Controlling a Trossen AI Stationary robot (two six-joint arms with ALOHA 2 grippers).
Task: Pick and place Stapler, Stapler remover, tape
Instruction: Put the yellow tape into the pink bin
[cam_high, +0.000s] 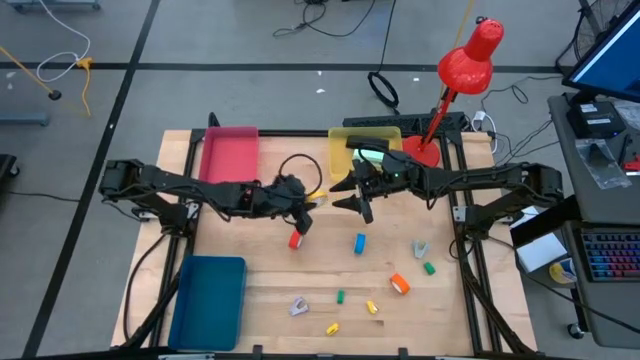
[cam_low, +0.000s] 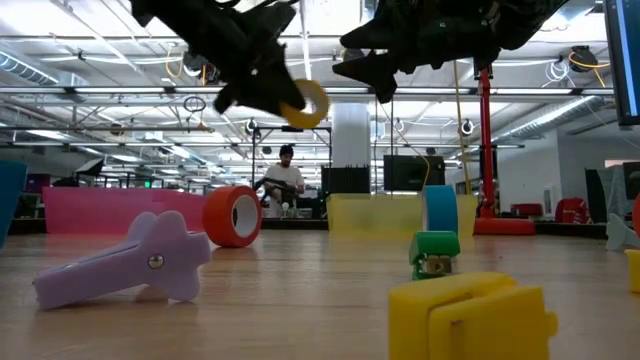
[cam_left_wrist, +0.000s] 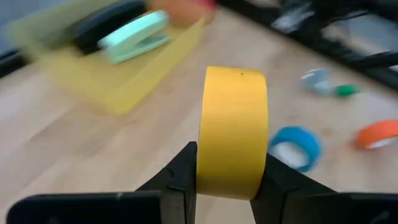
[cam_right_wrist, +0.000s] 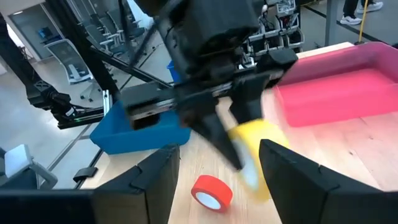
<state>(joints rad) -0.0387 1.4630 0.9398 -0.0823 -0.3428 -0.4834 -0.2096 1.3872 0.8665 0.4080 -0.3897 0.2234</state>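
Yellow tape roll (cam_high: 316, 195) hangs above the table just in front of the yellow tray (cam_high: 340, 150) in the high view, pinched in the left gripper (cam_high: 308, 200), while the right gripper (cam_high: 357, 192) sits just beside it with its fingers spread; the red tape roll (cam_high: 296, 240) and blue roll lie on the wood near the tray, and the orange roll (cam_high: 400, 285) lies farther from it. Low view: the yellow roll (cam_low: 303, 103) is held in the air above the table. Left wrist view: both fingers (cam_left_wrist: 180, 177) press the roll's (cam_left_wrist: 232, 130) flat sides, and a mint stapler (cam_left_wrist: 135, 36) rests in the tray (cam_left_wrist: 93, 84). Right wrist view: the right gripper's (cam_right_wrist: 219, 171) fingers stand apart, with the yellow roll (cam_right_wrist: 256, 152) between and beyond them.
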